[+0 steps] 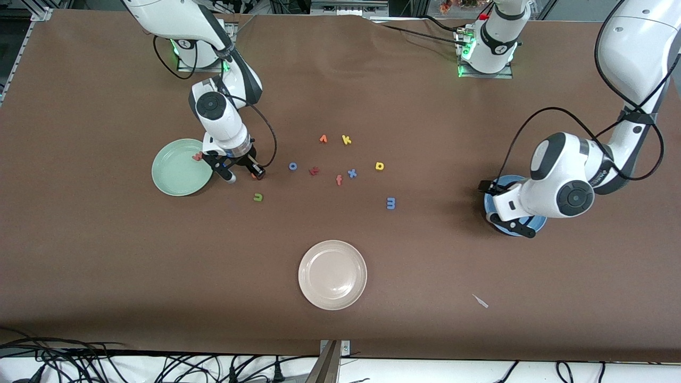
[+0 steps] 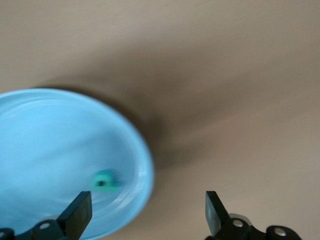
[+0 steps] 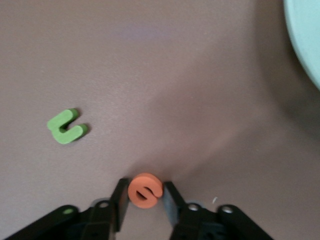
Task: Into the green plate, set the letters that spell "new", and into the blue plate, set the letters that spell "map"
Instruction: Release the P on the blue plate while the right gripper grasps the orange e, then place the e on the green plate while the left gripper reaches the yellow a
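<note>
Letters are two home so far, salmon-red w (image 1: 197, 156) in the green plate (image 1: 175, 178) and teal p (image 2: 105, 181) in the blue plate (image 2: 45, 150), left gripper (image 2: 145, 212) jaws wide above it, right gripper (image 3: 145, 200) closing on the orange e (image 3: 145, 190) beside the green plate, while green n (image 1: 258, 197), blue m (image 1: 391, 202) and yellow a (image 1: 379, 166) wait mid-worktop.

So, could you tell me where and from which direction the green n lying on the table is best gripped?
The green n lies flat on the table, apart from other letters, so I would come straight down from above. Close the fingers across its two outer legs, since those parallel sides suit a pinch and the thin foam offers no edge from the side. The right gripper, closing on the orange e, is closest.
</note>
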Controlling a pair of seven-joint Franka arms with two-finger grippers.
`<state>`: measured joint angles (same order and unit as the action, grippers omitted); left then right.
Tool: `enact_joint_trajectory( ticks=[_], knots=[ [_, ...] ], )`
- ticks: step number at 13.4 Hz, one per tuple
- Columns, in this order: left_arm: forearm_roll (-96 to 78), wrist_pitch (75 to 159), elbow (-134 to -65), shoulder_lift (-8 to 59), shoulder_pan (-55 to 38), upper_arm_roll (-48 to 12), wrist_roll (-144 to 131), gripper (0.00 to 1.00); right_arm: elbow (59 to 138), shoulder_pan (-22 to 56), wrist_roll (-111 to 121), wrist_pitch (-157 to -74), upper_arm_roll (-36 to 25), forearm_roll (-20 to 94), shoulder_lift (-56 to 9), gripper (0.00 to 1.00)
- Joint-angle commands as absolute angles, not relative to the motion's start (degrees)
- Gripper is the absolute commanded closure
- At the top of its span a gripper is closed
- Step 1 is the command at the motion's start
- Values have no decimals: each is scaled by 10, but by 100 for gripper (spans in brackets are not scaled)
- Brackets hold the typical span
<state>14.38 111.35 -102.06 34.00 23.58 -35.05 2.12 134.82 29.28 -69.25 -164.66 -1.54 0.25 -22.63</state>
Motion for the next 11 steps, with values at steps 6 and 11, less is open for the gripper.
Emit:
enact_joint_trajectory(
  ticks=[6,11],
  knots=[
    [154,1243,-1123,319,210,-478,-233,0,1342,296,-602,-1577,-68,4,-164,94],
    [180,1312,-1124,338,93,-471,-365,0,1345,295,-395,-1444,-176,4,-128,94]
  ],
)
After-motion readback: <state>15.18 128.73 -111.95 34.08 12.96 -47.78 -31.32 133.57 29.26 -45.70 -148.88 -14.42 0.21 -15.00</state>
